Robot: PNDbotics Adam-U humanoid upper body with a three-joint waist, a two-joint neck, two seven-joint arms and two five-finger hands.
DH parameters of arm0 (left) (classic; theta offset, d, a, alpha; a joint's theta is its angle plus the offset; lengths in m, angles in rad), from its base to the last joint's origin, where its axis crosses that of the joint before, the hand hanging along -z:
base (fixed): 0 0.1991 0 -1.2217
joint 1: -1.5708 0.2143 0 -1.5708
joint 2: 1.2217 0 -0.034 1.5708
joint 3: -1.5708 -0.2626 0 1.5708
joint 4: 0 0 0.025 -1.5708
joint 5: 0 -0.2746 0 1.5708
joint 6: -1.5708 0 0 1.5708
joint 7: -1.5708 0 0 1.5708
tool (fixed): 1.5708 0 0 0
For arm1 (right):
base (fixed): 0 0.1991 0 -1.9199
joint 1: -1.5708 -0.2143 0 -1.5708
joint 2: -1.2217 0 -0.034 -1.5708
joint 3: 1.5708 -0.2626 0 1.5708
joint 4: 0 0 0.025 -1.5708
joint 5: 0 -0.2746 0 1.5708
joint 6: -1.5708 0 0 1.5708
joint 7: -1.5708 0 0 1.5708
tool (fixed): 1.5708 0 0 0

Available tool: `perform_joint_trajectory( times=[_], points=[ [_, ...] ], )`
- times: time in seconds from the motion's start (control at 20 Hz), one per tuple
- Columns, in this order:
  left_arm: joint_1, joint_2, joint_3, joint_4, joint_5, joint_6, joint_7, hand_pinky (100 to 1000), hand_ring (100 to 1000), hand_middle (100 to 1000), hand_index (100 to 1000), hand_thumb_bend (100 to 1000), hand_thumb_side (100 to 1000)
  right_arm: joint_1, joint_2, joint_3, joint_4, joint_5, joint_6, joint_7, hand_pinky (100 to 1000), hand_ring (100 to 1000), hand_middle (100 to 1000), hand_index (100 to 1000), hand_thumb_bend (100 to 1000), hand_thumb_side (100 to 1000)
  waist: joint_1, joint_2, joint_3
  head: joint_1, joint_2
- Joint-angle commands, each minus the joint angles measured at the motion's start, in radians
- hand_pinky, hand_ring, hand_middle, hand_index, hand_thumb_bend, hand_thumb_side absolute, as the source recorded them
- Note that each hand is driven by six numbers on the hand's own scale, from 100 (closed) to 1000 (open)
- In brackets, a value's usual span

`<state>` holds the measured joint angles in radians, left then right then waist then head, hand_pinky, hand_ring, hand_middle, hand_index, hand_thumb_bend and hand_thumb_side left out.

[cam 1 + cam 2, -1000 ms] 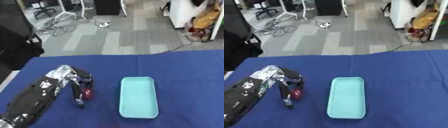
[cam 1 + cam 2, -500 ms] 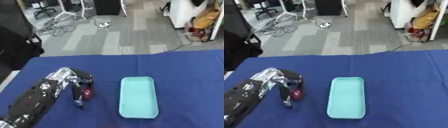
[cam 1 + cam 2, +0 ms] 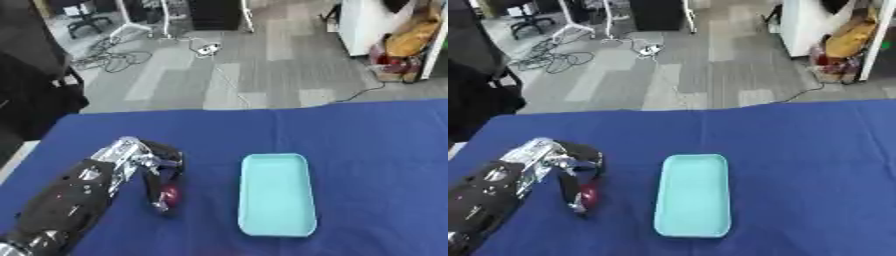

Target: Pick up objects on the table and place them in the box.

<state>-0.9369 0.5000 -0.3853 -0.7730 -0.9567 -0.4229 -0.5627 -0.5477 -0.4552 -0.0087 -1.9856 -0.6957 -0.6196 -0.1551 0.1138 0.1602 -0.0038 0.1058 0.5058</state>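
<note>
Blue table (image 3: 367, 150): one tray (image 3: 277, 194) (one hand (image 3: 144, 162))

Left hand (image 3: 156, 172) over the near-left part of the table (image 3: 367, 145), arm entering from the lower-left corner. Small rounded object (image 3: 171, 196) sits between the hand's downward-curled fingers and thumb, just nearer than the palm; cannot tell whether it touches the table. Tray-like box (image 3: 276, 195) lies on the table to the right of the hand, near but apart, long side running away from the robot. Beyond the table's far edge, well behind the hand: floor with cables (image 3: 114, 57).
</note>
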Motion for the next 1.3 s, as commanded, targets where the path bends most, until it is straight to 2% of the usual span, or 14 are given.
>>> perform_joint_trajectory(
  times=[0.05,0.4,0.7,0.9,1.3],
  points=[
    [-0.013,0.020,0.003,-0.010,0.015,0.011,0.002,100,100,100,326,390,493,-0.020,-0.006,-0.005,-0.014,-0.003,0.003,0.002,349,397,439,602,100,885,-0.005,-0.013,0.003,0.004,-0.005],
    [-0.016,0.031,-0.009,-0.046,0.014,0.006,0.007,100,100,100,288,340,501,-0.018,-0.008,-0.005,-0.014,-0.002,0.003,0.002,349,397,439,602,100,885,-0.005,-0.014,0.005,0.005,-0.009],
    [-0.027,0.057,-0.008,-0.094,0.016,0.026,0.022,100,100,100,289,358,463,-0.016,-0.009,-0.005,-0.014,-0.001,0.003,0.001,349,397,439,602,100,885,-0.004,-0.015,0.008,0.004,-0.013],
    [-0.045,0.085,-0.008,-0.137,0.049,0.045,0.014,100,100,100,292,387,432,-0.013,-0.012,-0.005,-0.014,0.000,0.002,0.001,349,397,439,602,100,885,-0.002,-0.017,0.011,0.003,-0.011],
    [-0.081,0.119,-0.013,-0.220,0.152,0.101,-0.002,100,100,100,294,360,418,-0.011,-0.015,-0.003,-0.014,0.000,0.003,0.002,349,397,439,601,100,885,0.003,-0.020,0.012,0.001,-0.015]
  ],
)
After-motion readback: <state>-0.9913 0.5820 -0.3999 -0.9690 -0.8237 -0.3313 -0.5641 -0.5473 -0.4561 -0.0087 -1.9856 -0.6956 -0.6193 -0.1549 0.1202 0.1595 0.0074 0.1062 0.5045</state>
